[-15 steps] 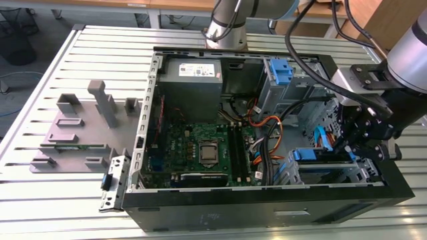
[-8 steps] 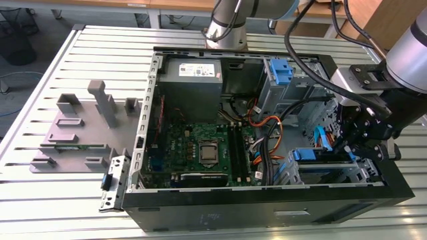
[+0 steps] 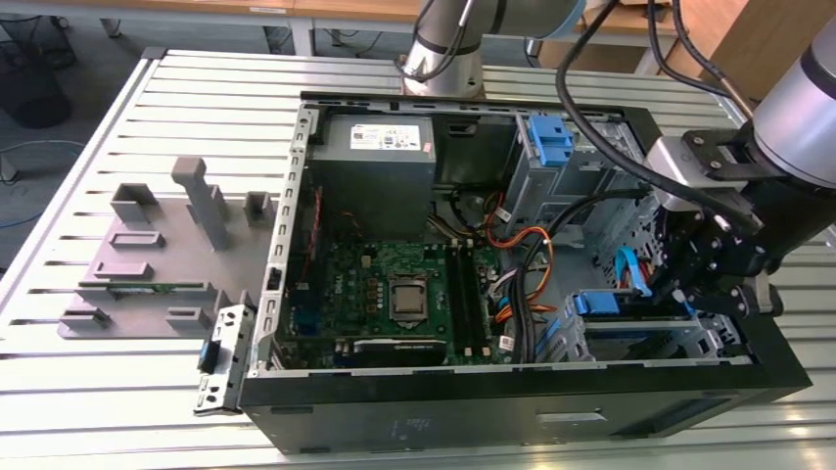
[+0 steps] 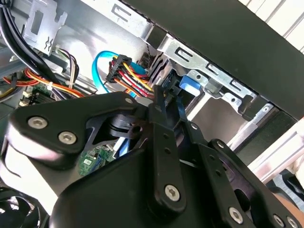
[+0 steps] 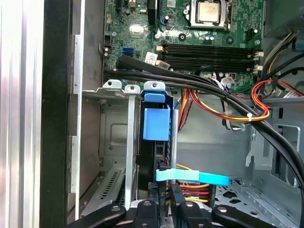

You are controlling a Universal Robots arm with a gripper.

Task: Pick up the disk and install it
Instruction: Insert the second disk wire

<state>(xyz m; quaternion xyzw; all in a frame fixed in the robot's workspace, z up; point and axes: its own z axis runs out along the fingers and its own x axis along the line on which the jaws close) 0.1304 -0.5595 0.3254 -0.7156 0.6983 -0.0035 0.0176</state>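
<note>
**A:** How are the fingers [image 4: 161, 118] seen?

**B:** In the second wrist view they are drawn close together, all but touching. Something is most likely pinched between them. They are lowered into the drive cage [image 5: 114, 85], just beside the disk's near end.

**A:** What is found from the exterior view's left to its right?

**B:** On the slotted tabletop [image 3: 196, 78], a grey fixture [image 3: 144, 264] is laid at the far left, with a green strip [image 3: 144, 287] resting in it. Next, the open computer case [image 3: 523, 411] is seen. The power supply [image 3: 372, 147] is mounted at its far left corner, with the motherboard [image 3: 392, 294] nearer. The arm is reached in at the right.

**A:** And where is the disk [image 5: 149, 156] placed?

**B:** It is stood on edge inside the cage, at the case's near right corner, its blue rail uppermost. A light blue cable [image 5: 192, 176] is draped just beside it.
</note>
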